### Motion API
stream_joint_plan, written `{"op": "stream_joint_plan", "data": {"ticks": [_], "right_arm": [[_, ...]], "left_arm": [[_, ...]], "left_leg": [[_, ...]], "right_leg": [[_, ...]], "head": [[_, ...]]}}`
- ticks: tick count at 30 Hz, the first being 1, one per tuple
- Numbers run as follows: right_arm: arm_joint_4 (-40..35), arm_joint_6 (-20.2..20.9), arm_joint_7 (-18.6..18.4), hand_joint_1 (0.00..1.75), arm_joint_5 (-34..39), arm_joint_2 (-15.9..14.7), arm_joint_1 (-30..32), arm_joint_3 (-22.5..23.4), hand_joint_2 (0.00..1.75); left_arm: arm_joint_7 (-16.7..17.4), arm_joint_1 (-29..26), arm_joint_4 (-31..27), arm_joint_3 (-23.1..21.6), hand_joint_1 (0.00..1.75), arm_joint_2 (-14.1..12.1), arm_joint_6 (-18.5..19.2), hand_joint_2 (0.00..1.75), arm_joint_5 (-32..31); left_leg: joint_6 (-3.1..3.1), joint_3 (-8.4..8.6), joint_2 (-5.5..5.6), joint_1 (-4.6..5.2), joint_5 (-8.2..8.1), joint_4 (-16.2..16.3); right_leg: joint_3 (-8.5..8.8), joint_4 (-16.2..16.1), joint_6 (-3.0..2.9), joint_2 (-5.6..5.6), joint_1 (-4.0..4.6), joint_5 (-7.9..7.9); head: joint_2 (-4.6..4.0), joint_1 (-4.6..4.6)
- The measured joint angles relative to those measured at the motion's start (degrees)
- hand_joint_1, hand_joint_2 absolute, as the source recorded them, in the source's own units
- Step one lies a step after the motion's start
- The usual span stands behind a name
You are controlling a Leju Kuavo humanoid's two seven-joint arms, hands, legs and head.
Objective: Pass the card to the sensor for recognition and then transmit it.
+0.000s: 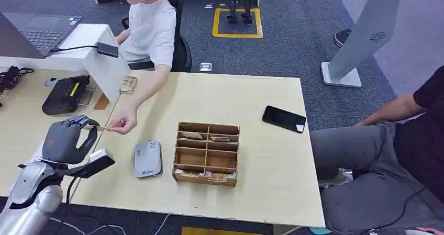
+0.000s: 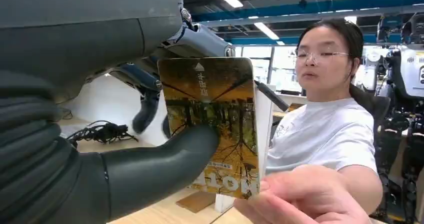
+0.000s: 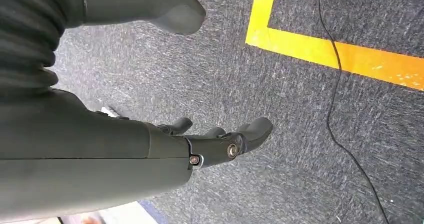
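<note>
A pale wooden tabletop (image 1: pixel 251 104) is standing on grey office carpet, with a person in a white shirt (image 1: pixel 149 28) sitting at its far left corner and another person sitting off to the right. A grey sensor (image 1: pixel 147 159) is lying flat near the middle of the tabletop, just left of a wooden compartment box (image 1: pixel 207 152) holding more cards, and a black phone (image 1: pixel 284 119) is lying further right.

The task seems to be in its opening stage, taking the card from the person. The left hand (image 1: pixel 65 138) is holding the card (image 2: pixel 215 124) out over the left edge of the tabletop, left of the sensor and well clear of it, so the recognition step looks still to come. The thumb is pressing on the card's printed face while the darker fingers (image 2: pixel 147 104) are bracing it from behind. The person's hand (image 1: pixel 122 123) is pinching the card's free end, so both are gripping it; the person's letting go is what comes next, leaving the card in the left hand.

The right hand (image 3: pixel 220 141) is hanging over the floor, fingers loosely apart and holding nothing.
</note>
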State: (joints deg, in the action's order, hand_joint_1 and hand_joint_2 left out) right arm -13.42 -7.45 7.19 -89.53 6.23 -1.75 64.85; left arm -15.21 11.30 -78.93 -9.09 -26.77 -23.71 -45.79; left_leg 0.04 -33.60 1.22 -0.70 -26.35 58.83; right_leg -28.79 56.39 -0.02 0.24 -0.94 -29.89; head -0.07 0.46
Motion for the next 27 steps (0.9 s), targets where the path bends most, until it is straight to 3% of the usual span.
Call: {"op": "stream_joint_plan", "data": {"ticks": [8, 12, 21, 25, 27], "right_arm": [[0.0, 0.0, 0.0, 0.0, 0.0, 0.0, 0.0, -0.2, 1.75], [0.1, 0.1, 0.2, 0.0, -0.1, 0.0, 0.0, -0.4, 1.75], [0.3, 0.2, 0.2, 0.0, -0.1, 0.0, 0.0, -0.5, 1.75], [0.3, 0.2, 0.2, 0.0, 0.1, 0.0, 0.0, -0.5, 1.75], [0.3, 0.0, 0.1, 0.0, 0.5, 0.0, 0.0, -0.5, 1.75]], "left_arm": [[-0.1, 0.0, 0.0, 0.0, 1.75, 0.0, -0.1, 1.75, -0.4], [-3.0, -0.2, 0.0, 0.0, 1.75, 0.0, -0.2, 1.75, 3.8], [-3.6, -0.5, 0.0, 0.0, 1.75, 0.0, 0.0, 1.75, 4.8], [-4.6, -0.5, -0.1, 0.1, 1.75, 0.5, 5.2, 1.75, 12.2], [-2.1, -0.5, -0.5, 0.3, 1.75, 1.7, 12.9, 1.75, 19.7]], "left_leg": [[0.0, 0.0, 0.0, 0.0, 0.0, 0.0], [0.0, -0.01, 0.0, 0.0, 0.0, 0.0], [0.0, -0.01, 0.0, 0.0, 0.0, 0.0], [0.0, 0.0, 0.01, 0.0, 0.0, 0.0], [0.0, 0.0, 0.02, 0.01, 0.0, 0.0]], "right_leg": [[0.0, 0.0, 0.0, -0.01, 0.0, 0.0], [0.01, 0.0, 0.0, -0.01, 0.0, 0.0], [0.01, 0.0, 0.0, -0.01, 0.0, 0.0], [0.0, 0.0, 0.0, -0.01, 0.0, 0.0], [-0.01, 0.0, 0.0, -0.02, -0.02, 0.0]], "head": [[-0.02, 0.0], [-0.02, 0.0], [0.0, 0.0], [0.0, 0.0], [-0.02, 0.02]]}}
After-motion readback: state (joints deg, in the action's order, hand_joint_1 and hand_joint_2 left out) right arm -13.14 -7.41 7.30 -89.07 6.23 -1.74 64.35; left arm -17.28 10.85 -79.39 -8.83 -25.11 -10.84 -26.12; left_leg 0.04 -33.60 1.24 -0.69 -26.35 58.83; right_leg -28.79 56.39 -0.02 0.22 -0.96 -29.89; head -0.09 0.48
